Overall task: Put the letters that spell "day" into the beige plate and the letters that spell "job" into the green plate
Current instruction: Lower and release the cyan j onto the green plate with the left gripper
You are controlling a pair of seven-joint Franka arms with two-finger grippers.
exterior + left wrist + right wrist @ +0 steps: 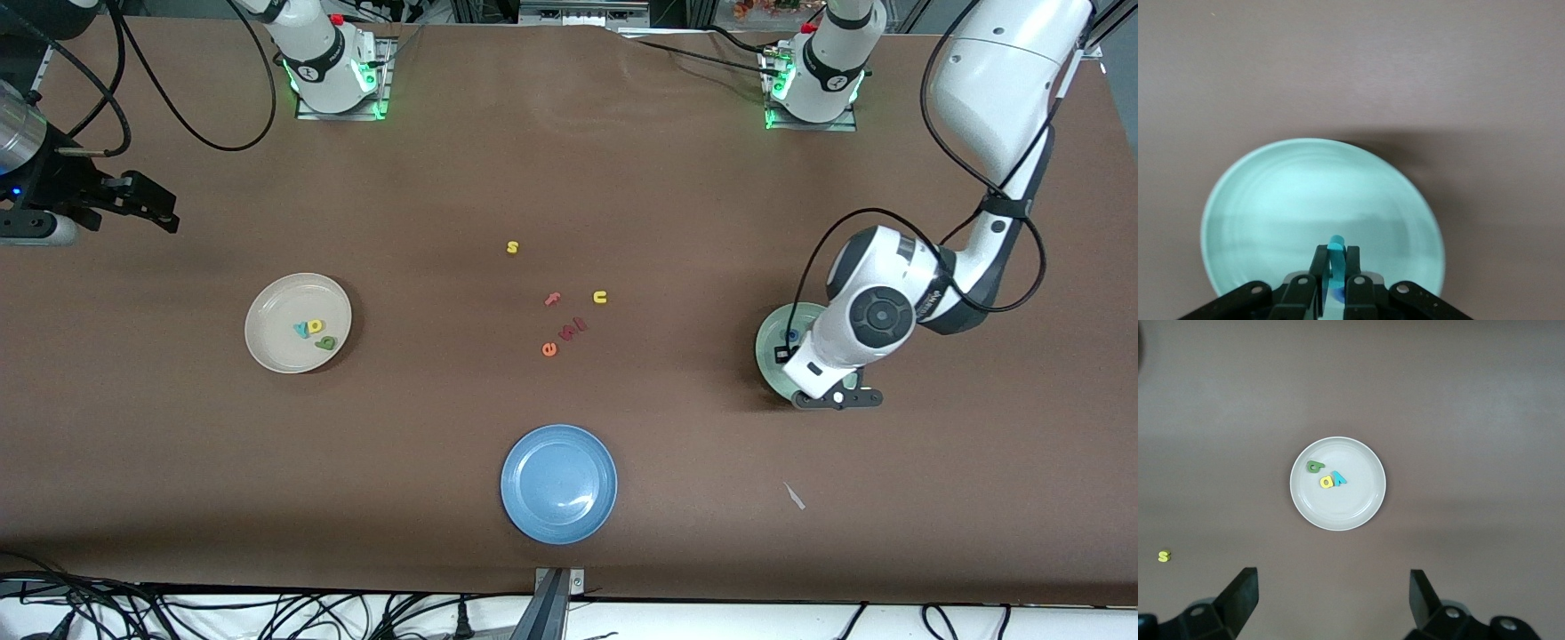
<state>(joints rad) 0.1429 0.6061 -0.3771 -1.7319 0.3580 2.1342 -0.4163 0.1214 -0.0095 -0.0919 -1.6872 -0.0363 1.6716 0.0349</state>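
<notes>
Front view: I am reaching my left arm down over the green plate (772,342) at the left arm's end of the tabletop (569,178).
Left gripper (1335,273): my jaws are pinching the teal "j" (1336,244), holding it upright over the green plate's bowl.
Blue "o" (791,335): it is lying in the green plate, partly hidden by my left wrist.
Right gripper (1333,597): my jaws are standing spread wide with nothing between them; this arm is waiting high over the right arm's end of the tabletop.
Beige plate (271,307): it is holding the yellow "d" (315,326), the green "a" (325,342) and the teal "y" (301,330), close together.
Mid-tabletop: the yellow "s" (512,247), yellow "u" (600,297), pink "f" (552,300) and orange "e" (548,349) are lying loose, with a dark red letter (573,329) just beside the "e"; I cannot tell which letter it is.
Blue plate (559,483): it is sitting nearest the front camera.
</notes>
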